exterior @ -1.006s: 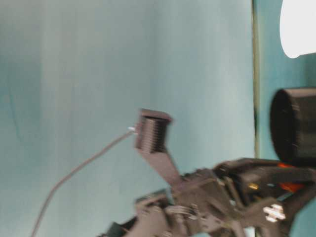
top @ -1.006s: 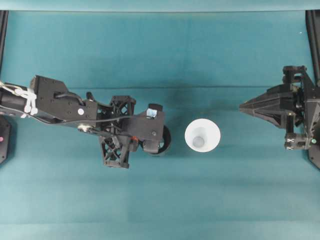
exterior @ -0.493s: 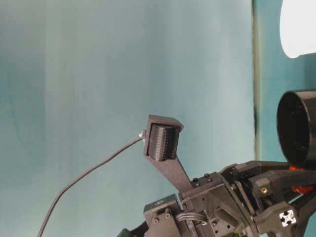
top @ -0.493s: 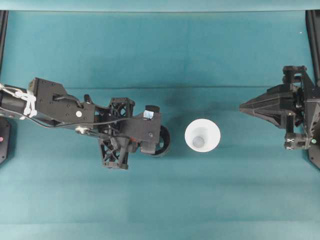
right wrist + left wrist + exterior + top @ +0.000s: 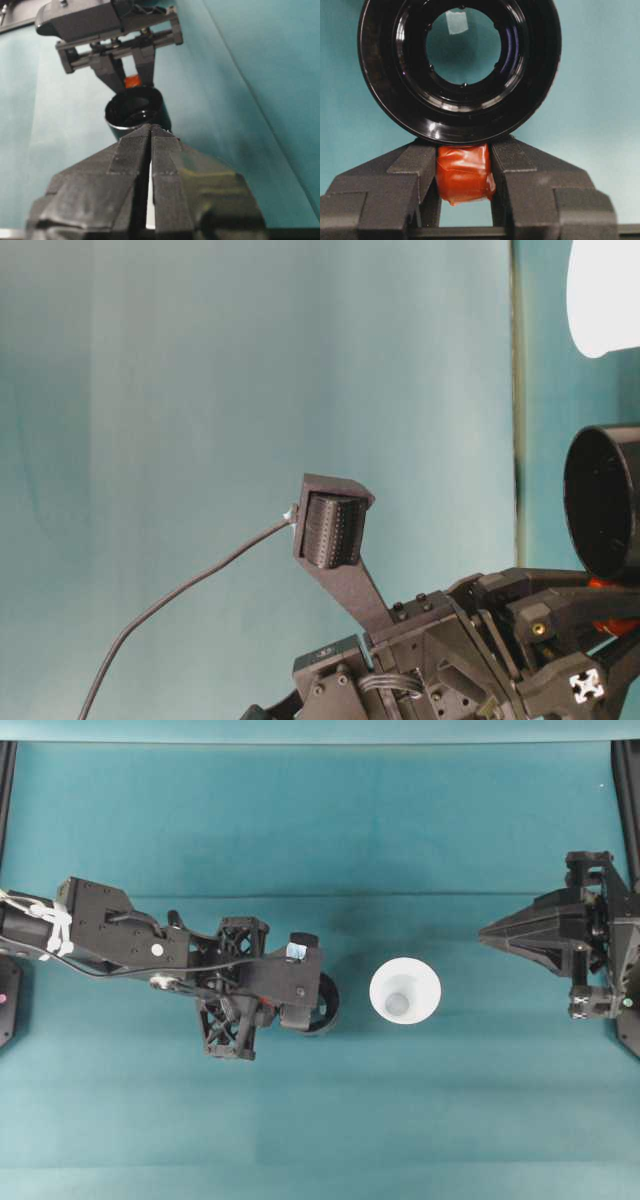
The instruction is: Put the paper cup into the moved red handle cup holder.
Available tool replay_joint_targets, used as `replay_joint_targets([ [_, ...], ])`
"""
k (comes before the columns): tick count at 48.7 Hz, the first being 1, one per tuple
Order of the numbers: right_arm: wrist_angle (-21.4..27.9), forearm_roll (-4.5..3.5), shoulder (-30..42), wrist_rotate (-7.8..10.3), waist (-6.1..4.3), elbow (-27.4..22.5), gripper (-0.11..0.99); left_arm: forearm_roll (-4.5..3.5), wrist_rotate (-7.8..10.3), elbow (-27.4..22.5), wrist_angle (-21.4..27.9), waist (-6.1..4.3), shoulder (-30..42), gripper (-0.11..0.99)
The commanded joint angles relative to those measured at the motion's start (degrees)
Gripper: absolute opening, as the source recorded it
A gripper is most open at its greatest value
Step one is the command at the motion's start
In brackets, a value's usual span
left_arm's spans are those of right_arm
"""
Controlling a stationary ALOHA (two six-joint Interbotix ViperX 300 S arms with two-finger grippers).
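Observation:
The white paper cup [image 5: 405, 991] stands mouth up at the table's middle, nothing touching it; in the table-level view the paper cup [image 5: 605, 295] is cut by the frame edge. Left of it is the glossy black cup holder [image 5: 326, 1005], half under my left arm. My left gripper [image 5: 465, 152] is shut on the holder's orange-red handle [image 5: 465, 174], with the holder's ring [image 5: 387, 92] just beyond the fingers. The holder's [image 5: 605, 502] open mouth shows in the table-level view. My right gripper [image 5: 487, 932] hangs shut at the right, pointing at the cup, well apart from it.
A teal cloth [image 5: 320, 820] covers the table. The right wrist view looks along the shut fingers [image 5: 135, 150] to the holder [image 5: 125, 112] and the left gripper [image 5: 131, 75] behind it. Dark frame posts [image 5: 625, 780] stand at both side edges.
Over the last second the left arm shifted slightly with the holder, whose mouth still shows in the table-level view. Cup and right arm have not moved.

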Motion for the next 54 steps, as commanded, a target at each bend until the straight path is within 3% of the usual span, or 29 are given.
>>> replay_joint_targets([
  [1, -0.6, 0.09, 0.1, 0.35, -0.09, -0.4, -0.09, 0.0, -0.35, -0.4, -0.4, -0.09, -0.6, 0.28],
  [12, -0.6, 0.09, 0.1, 0.35, -0.09, -0.4, -0.09, 0.09, -2.55, -0.5, -0.4, 0.0, -0.6, 0.28],
  [25, -0.6, 0.18, 0.1, 0.35, -0.09, -0.4, -0.09, 0.0, -2.64, -0.6, -0.4, 0.0, -0.7, 0.28],
  [27, -0.6, 0.18, 0.1, 0.35, -0.09, -0.4, -0.09, 0.0, -2.64, -0.7, -0.4, -0.09, -0.7, 0.33],
  [34, -0.6, 0.18, 0.1, 0.35, -0.09, -0.4, -0.09, 0.0, -2.2, -0.9, -1.1, -0.26, -0.8, 0.77],
  [38, -0.6, 0.18, 0.1, 0.35, -0.09, -0.4, -0.09, 0.09, -2.2, -1.1, -1.8, -0.26, -0.7, 0.93],
  [54, -0.6, 0.09, 0.1, 0.35, -0.09, -0.4, -0.09, 0.0, -2.11, -1.3, -3.4, -0.26, -1.1, 0.89],
])
